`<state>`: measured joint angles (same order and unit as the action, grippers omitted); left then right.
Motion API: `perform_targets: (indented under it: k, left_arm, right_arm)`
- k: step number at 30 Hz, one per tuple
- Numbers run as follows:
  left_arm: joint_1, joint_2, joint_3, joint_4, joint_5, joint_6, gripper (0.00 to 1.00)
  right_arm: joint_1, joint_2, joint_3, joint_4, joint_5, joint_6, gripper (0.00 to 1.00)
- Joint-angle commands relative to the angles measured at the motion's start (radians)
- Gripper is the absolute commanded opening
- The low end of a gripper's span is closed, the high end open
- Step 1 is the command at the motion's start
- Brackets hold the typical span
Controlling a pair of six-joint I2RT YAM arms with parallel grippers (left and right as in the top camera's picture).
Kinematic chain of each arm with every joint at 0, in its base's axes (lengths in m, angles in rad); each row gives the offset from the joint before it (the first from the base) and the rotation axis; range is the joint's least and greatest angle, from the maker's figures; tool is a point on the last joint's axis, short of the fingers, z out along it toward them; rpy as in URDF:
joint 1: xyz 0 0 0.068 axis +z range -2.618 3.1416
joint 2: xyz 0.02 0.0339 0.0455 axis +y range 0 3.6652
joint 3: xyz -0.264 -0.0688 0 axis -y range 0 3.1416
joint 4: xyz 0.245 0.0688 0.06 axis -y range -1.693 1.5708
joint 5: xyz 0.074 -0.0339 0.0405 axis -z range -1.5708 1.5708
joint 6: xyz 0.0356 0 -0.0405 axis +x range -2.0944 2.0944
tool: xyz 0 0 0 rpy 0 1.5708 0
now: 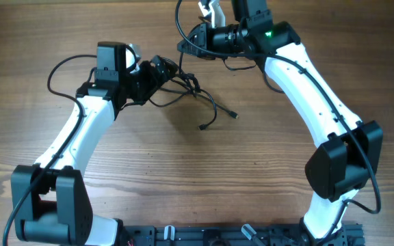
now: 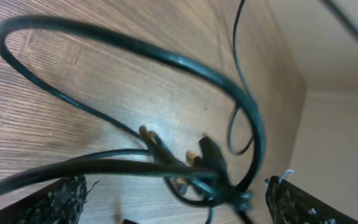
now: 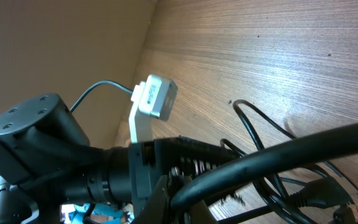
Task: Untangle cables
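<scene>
The cables (image 1: 187,85) hang as a knotted black bunch above the wooden table, with two plug ends (image 1: 234,115) trailing toward the middle. My left gripper (image 1: 161,70) is at the bunch's left side. In the left wrist view it is open (image 2: 176,210), with the knot (image 2: 222,182) and big loops hanging between its wide-apart fingers (image 2: 61,202). My right gripper (image 1: 187,46) is at the far edge, shut on one cable strand (image 3: 303,148) that runs from its jaws (image 3: 188,196) down to the tangle. Another loop (image 1: 178,19) rises past the top edge.
The table's far edge and a beige wall (image 2: 347,124) lie just beyond the tangle. A white clip-like part (image 3: 154,99) sticks up on the right wrist. A black rail (image 1: 238,236) runs along the near edge between the arm bases.
</scene>
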<state>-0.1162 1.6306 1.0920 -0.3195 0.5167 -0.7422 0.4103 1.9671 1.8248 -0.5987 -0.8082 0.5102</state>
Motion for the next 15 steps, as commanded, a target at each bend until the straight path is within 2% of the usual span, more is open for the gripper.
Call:
perform_targets:
  k: [1, 7, 15]
  left_arm:
    - [0.0, 0.008, -0.009, 0.042, -0.036, -0.147, 0.96]
    - [-0.05, 0.011, -0.01, 0.066, -0.063, -0.161, 0.98]
    - [-0.142, 0.067, -0.01, 0.065, -0.16, -0.239, 1.0]
  right_arm:
    - [-0.004, -0.001, 0.013, 0.001, -0.02, -0.017, 0.04]
    - [-0.004, -0.001, 0.013, 0.012, -0.093, -0.01, 0.04]
    - [-0.005, -0.003, 0.013, 0.137, -0.372, 0.056, 0.04]
